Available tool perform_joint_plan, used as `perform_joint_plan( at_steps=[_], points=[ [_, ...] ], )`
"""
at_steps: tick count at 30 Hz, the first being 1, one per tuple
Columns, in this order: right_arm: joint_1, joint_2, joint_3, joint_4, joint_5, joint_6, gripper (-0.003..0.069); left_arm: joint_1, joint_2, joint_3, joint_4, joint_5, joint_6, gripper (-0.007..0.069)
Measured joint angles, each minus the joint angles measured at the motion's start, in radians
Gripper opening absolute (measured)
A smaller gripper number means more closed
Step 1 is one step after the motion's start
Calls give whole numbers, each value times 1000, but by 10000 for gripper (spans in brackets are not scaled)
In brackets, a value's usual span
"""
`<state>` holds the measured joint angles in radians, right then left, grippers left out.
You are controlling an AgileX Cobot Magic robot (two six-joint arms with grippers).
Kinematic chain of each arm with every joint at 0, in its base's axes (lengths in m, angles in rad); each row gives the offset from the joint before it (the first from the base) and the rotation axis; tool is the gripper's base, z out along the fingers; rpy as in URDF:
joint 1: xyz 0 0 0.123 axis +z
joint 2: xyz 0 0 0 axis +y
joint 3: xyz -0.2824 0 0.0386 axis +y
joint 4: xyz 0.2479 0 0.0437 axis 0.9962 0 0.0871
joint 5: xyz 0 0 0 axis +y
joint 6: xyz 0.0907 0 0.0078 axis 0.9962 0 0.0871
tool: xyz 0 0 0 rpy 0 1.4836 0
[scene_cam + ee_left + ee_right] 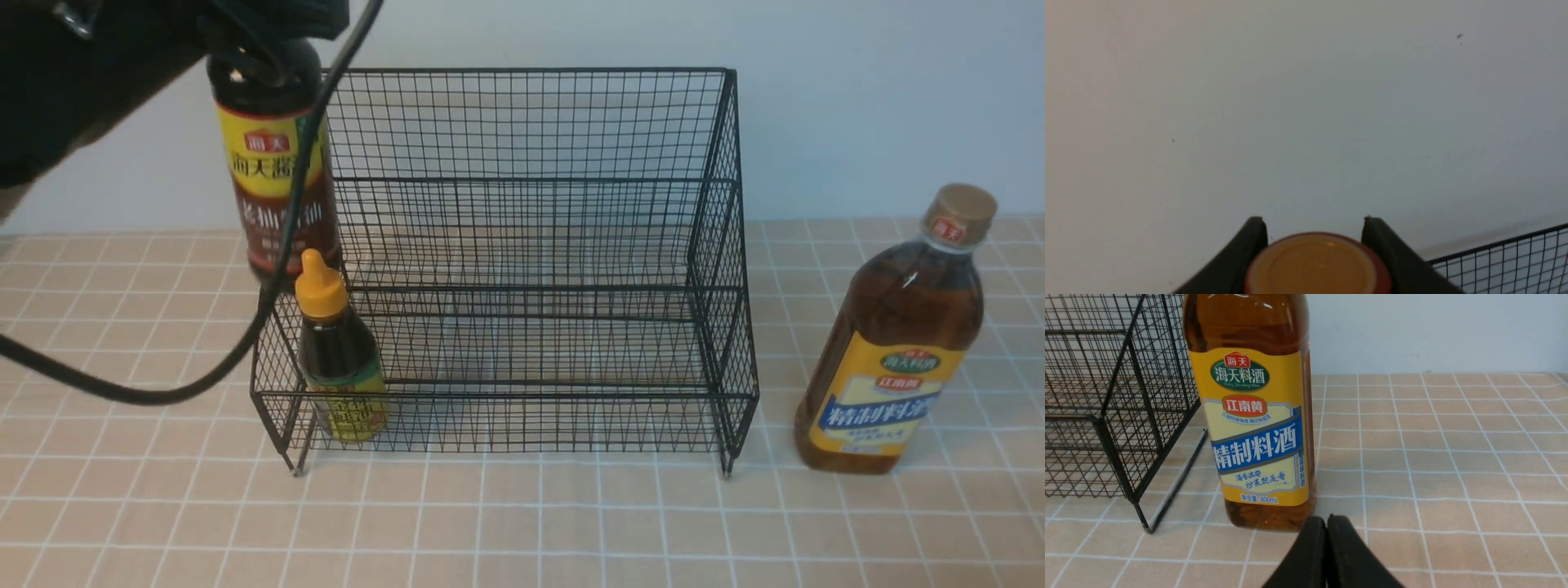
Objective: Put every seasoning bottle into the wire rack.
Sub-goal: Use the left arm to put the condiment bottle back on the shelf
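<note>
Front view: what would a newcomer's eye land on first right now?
The soy bottle is gripped by its cap in the left gripper at the rack's left end, higher than the small bottle standing in the lower tier's left corner. The amber bottle stands outside on the table, right of the rack, with the shut right gripper facing it.

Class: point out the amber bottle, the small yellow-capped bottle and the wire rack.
amber bottle (878, 400), front view, on its label.
small yellow-capped bottle (336, 347), front view, on its dark body.
wire rack (531, 122), front view, on its grid back.
</note>
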<state>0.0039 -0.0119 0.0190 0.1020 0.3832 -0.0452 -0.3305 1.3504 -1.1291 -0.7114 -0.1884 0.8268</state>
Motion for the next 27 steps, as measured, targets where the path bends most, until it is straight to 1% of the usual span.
perform_joint_plan(
  at_steps=[10, 17, 19, 23, 27],
  points=[
    [0, 0, 0, 0, 0, 0, -14, -1, 17, -7, 1, -28, -3, 267],
    [0, 0, 0, 0, 0, 0, -14, -2, 17, -7, 49, -36, -24, 268],
    [0, 0, 0, 0, 0, 0, -14, -2, 17, -7, 62, -49, -50, 268],
    [0, 0, 0, 0, 0, 0, -14, -2, 17, -7, 84, -55, -67, 267],
    [0, 0, 0, 0, 0, 0, -14, -14, 17, -7, 158, -80, -113, 267]
  ],
)
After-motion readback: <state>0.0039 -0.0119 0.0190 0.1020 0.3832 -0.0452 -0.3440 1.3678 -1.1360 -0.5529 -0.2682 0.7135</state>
